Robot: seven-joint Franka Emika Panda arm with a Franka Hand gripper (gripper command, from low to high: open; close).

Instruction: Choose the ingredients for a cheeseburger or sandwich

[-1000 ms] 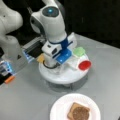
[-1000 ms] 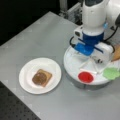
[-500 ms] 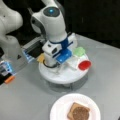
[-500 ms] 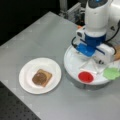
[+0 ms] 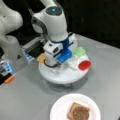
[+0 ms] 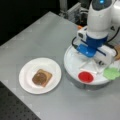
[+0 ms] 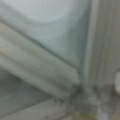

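A tan toast square [image 5: 75, 110] [image 6: 46, 75] lies on the white plate [image 5: 60, 107] [image 6: 26, 75], and a dark brown round patty [image 5: 80, 114] [image 6: 39, 78] rests on top of it. My gripper [image 5: 58, 68] [image 6: 96, 65] reaches down into the round white divided tray [image 5: 62, 77] [image 6: 72, 62], with its fingertips mostly hidden by the hand. A yellow cheese square [image 5: 41, 58] peeks out on the tray beside the hand. At a front view's right edge a tan piece [image 6: 117, 52] shows behind the arm. The wrist view holds only the tray's white dividers [image 7: 45, 72], very close.
A red disc [image 5: 84, 65] [image 6: 85, 76] and a green leafy piece [image 5: 79, 51] [image 6: 111, 73] sit at the tray's rim. The arm's white base [image 5: 11, 47] and a small orange object [image 5: 9, 79] stand at a front view's left. The grey table [image 6: 37, 35] spreads around.
The arm has shifted only slightly over the tray. The plate with toast and patty is unchanged.
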